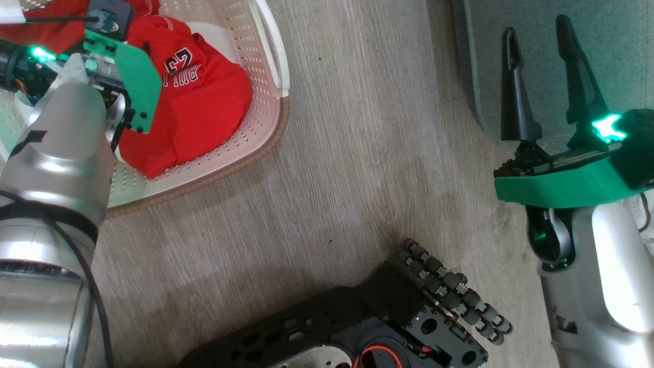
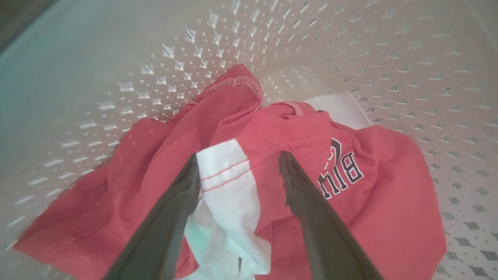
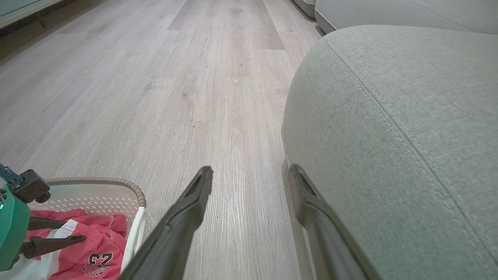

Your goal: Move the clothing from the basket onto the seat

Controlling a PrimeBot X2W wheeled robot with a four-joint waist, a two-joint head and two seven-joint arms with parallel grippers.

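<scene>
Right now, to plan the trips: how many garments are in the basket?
1 that I can tell apart: the red BULLS clothing heaped in the basket, the open left gripper straddling its white panel. The heap may hide more pieces.

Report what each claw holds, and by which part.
Nothing is held. The left claw is open, its fingers either side of the white panel of the clothing in the basket, not clamped. The right claw is open and empty beside the seat.

Bright even light, glare on silver forearm (image 1: 56, 168), left wrist view hazy, basket (image 2: 389, 58) washed pale
</scene>
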